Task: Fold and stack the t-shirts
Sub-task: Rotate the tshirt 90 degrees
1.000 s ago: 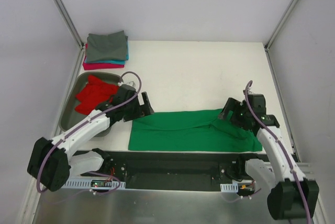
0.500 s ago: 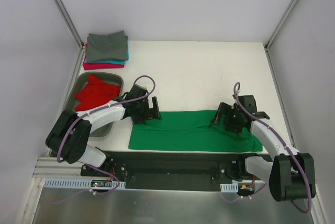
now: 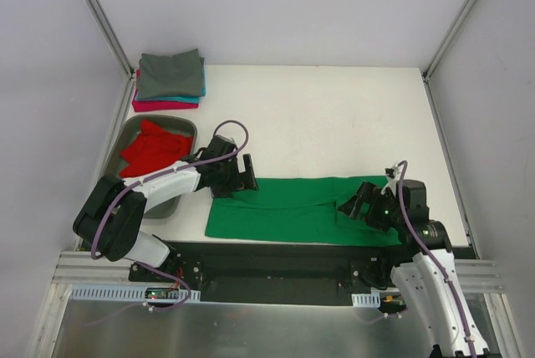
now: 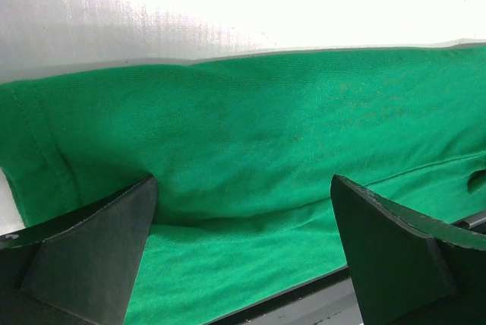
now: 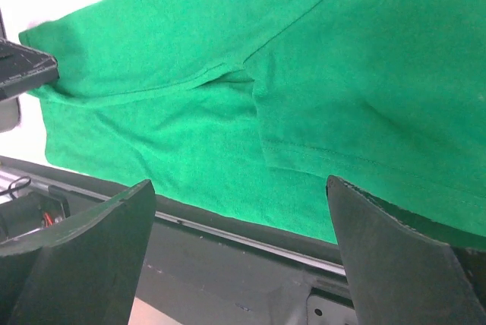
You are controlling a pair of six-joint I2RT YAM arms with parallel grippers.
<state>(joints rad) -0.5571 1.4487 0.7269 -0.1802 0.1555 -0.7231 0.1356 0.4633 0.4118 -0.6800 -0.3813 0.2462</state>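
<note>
Both pincers hang spread wide over the green t-shirt (image 3: 292, 207), which lies as a long band along the table's near edge. Neither one grasps anything.

The left gripper (image 3: 248, 179) sits at the band's far left corner. In its wrist view the cloth runs between and ahead of its fingers (image 4: 83, 257), and one tip seems to press a crease into the fabric. The right gripper (image 3: 355, 206) hovers above the band's opposite end. A sleeve hem crosses the cloth just ahead of its fingers (image 5: 395, 264).

The step looks like a pinch ahead of the next fold, probably one that shortens the band. To do it well:

- Bring each set of tips down onto an edge, not the middle, so that you catch every layer there.
- On the right, take the sleeve flap in with the body cloth, or it will trail loose.
- Close both sides before you lift, and carry them level, so the edges land square.
- Keep the cloth back from the table's near lip, where the hem already lies close to the dark rail.

On the outer side of the left gripper, just past its forearm, is the metal tray (image 3: 113, 176). It holds the red t-shirt (image 3: 150, 147), crumpled and unfolded. Nothing else shows inside.

Well beyond that gripper, in the table's far corner, is the finished stack. The grey t-shirt (image 3: 170, 74) is on top, the teal t-shirt (image 3: 191, 99) is under it, and the pink t-shirt (image 3: 163, 106) is at the bottom.
</note>
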